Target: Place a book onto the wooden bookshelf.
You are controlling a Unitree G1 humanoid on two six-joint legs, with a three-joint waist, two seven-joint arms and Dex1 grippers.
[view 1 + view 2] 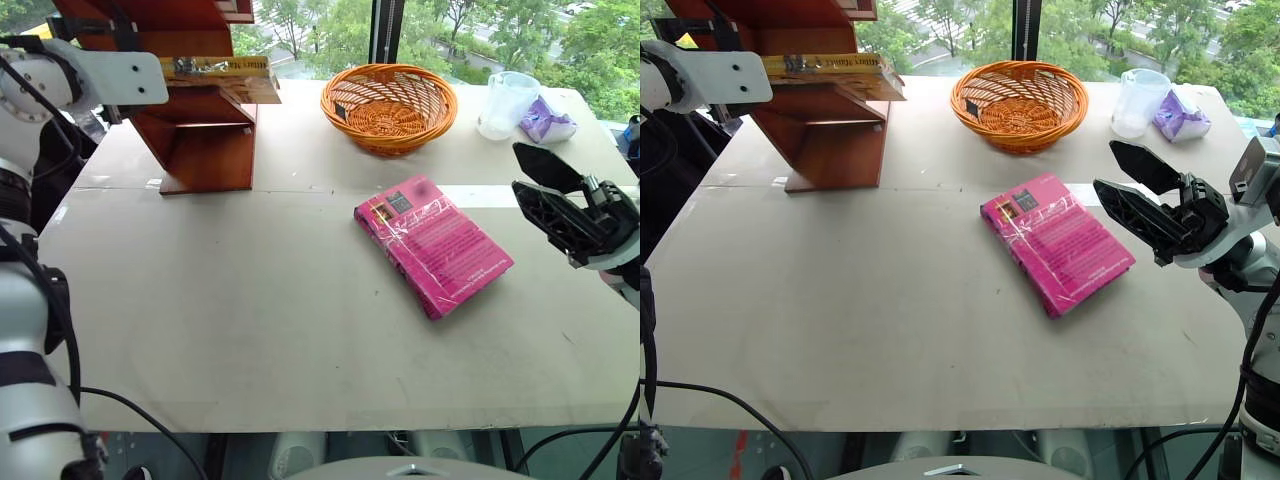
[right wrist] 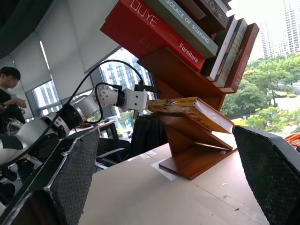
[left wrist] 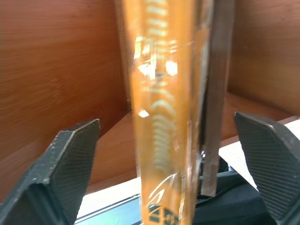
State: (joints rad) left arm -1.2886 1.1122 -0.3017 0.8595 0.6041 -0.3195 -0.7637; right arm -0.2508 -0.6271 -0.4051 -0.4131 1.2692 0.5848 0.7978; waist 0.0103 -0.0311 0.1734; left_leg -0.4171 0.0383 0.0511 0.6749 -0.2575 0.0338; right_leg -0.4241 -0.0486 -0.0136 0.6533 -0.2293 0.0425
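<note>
While the table [image 1: 250, 340] takes up most of the head view, the wooden bookshelf [image 1: 200, 140] stands at upper left of the frame, its slanted boards carrying other books [image 2: 173, 28] higher up. Book [image 1: 835, 68]: yellow, lying flat on a shelf board, one corner past the board's edge. Left gripper [image 3: 164, 178]: at the book's spine end, fingers spread wide on either side, pads clear of the cover. Right gripper [image 1: 1140, 195]: right edge of frame, jaws spread, empty. Pink book [image 1: 432, 243]: flat, centre right. Orange basket [image 1: 389, 105]: top centre. Clear cup [image 1: 505, 103]: upper right, purple bag [image 1: 545, 122] just beside.
</note>
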